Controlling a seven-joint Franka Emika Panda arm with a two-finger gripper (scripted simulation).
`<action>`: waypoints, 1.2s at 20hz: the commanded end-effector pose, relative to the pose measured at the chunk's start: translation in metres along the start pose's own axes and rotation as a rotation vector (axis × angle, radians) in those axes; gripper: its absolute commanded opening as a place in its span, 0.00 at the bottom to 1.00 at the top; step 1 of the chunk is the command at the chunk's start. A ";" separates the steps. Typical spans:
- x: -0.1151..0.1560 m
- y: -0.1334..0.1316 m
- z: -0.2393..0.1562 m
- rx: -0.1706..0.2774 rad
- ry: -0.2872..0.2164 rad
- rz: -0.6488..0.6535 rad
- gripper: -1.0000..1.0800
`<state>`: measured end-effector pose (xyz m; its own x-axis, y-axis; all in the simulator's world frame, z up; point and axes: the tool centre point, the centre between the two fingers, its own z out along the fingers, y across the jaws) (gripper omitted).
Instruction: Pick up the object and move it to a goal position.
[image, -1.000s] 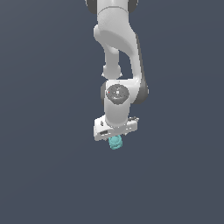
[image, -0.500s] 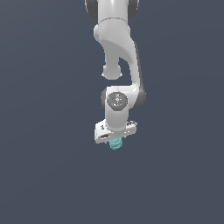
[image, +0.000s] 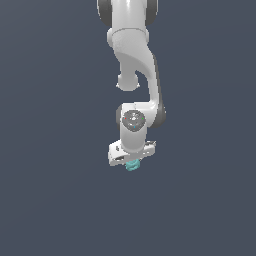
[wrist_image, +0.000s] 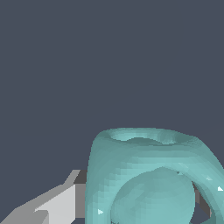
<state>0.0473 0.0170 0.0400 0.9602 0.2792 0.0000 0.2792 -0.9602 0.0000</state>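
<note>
The arm hangs down over a plain dark ground, gripper pointing down. Its jaws sit wide apart, one on either side of the object, a small teal piece poking out just below the fingers. The wrist view shows it filling the gap, one finger touching its side. For the carry, I'd keep the squeeze steady and travel smoothly, no jerks. No goal marker shows, and no brand, label or writing anywhere.

backdrop: plain dark slate-grey | light: flat, even, shadowless

Object matt teal, faceted; arm glossy white
</note>
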 end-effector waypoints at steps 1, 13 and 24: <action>0.000 0.000 0.000 0.000 0.000 0.000 0.00; -0.002 0.000 -0.005 0.000 0.000 0.000 0.00; -0.027 -0.005 -0.050 0.000 0.000 0.000 0.00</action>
<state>0.0249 0.0144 0.0810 0.9602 0.2793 -0.0010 0.2793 -0.9602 -0.0001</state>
